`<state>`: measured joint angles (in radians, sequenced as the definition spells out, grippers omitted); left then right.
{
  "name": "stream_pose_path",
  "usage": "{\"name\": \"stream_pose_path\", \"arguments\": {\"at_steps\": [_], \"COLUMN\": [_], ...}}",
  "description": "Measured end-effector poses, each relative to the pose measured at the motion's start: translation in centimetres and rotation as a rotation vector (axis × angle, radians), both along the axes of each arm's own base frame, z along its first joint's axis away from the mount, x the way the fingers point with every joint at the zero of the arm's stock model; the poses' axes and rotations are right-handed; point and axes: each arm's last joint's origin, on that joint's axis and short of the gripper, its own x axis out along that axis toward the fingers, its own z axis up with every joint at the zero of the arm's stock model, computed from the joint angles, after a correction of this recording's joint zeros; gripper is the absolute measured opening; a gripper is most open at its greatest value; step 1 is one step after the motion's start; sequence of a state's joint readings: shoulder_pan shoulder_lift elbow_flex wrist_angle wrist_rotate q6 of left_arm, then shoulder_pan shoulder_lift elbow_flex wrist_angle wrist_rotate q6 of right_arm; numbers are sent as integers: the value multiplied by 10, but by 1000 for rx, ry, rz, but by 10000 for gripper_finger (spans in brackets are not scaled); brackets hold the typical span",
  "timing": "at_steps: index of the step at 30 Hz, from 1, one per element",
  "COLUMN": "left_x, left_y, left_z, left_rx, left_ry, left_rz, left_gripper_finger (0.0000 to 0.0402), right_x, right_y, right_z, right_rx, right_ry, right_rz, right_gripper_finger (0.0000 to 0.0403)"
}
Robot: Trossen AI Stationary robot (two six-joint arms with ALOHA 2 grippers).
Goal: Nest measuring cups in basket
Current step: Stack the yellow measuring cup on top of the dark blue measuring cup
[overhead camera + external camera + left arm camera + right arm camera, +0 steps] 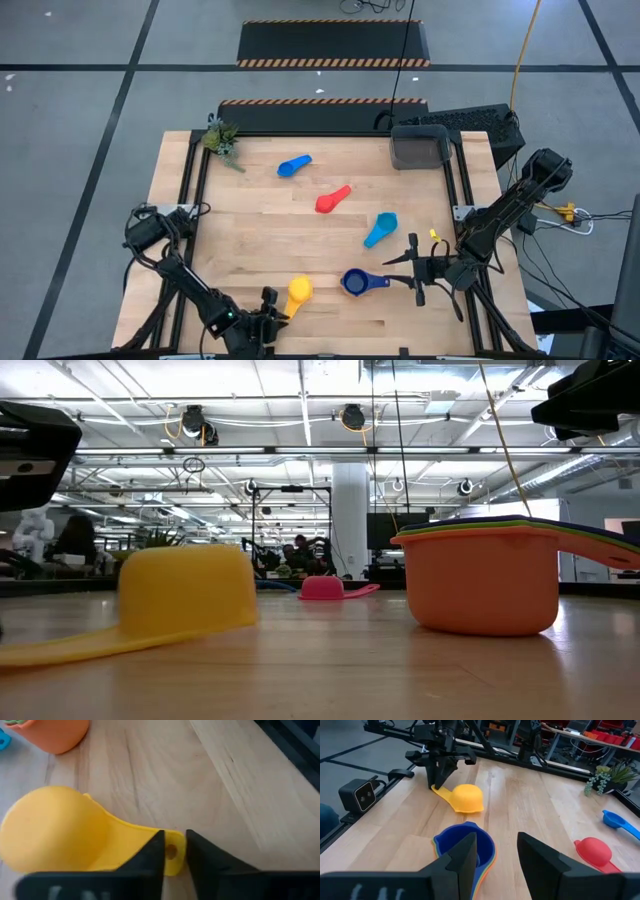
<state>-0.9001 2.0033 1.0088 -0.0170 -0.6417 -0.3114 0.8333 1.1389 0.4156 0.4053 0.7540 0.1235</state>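
A yellow measuring cup (298,292) stands mouth down near the table's front edge, and my left gripper (174,837) is closing on its handle. To its right a nested stack (355,282), orange outside (485,590) and navy inside (465,840), stands upright on the table. Its handles point toward my right gripper (414,270). That gripper hovers open above the handle side and touches nothing. Blue (293,165), red (333,199) and light blue (380,228) cups lie loose at mid-table. The dark grey basket (418,152) stands at the far right corner. My left gripper has the free end of the yellow cup's handle (172,862), by its hanging hole, between its two fingers. The fingers slant down from the table's near left and lie across the handle. The cup's rim stays on the table, bottom up.
A black keyboard (470,120) lies behind the basket, past the far right corner. A small green plant (222,140) stands at the far left corner. Black rails (190,200) run along the table's left and right sides. The yellow cup and the nested stack stand between the loose cups and the front edge.
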Motion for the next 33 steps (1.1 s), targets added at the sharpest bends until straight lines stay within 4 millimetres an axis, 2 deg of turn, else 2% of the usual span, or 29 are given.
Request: {"name": "stream_pose_path", "arguments": {"at_steps": [3, 9, 17, 21, 25, 29, 33], "left_x": [1, 3, 2, 0, 1, 8, 21], "left_y": [3, 2, 9, 14, 21, 30, 40], "left_z": [0, 10, 67, 101, 132, 156, 171], "left_rx": [33, 41, 70, 88, 112, 117, 116], "left_ry": [-29, -109, -309, -403, -499, -591, -669], "left_rz": [26, 52, 114, 125, 131, 167, 190], "left_gripper_finger": [15, 15, 6, 5, 4, 3, 3], "right_x": [0, -1, 1, 4, 6, 7, 7], "right_y": [0, -1, 1, 2, 0, -1, -2], "right_z": [-1, -4, 3, 12, 23, 30, 37], "right_rx": [-20, -40, -10, 29, 84, 126, 186], "right_ry": [8, 34, -27, -103, -196, -260, -313], "right_rz": [3, -1, 1, 1, -69, -134, -165], "right_gripper_finger": [134, 134, 134, 134, 134, 134, 134]}}
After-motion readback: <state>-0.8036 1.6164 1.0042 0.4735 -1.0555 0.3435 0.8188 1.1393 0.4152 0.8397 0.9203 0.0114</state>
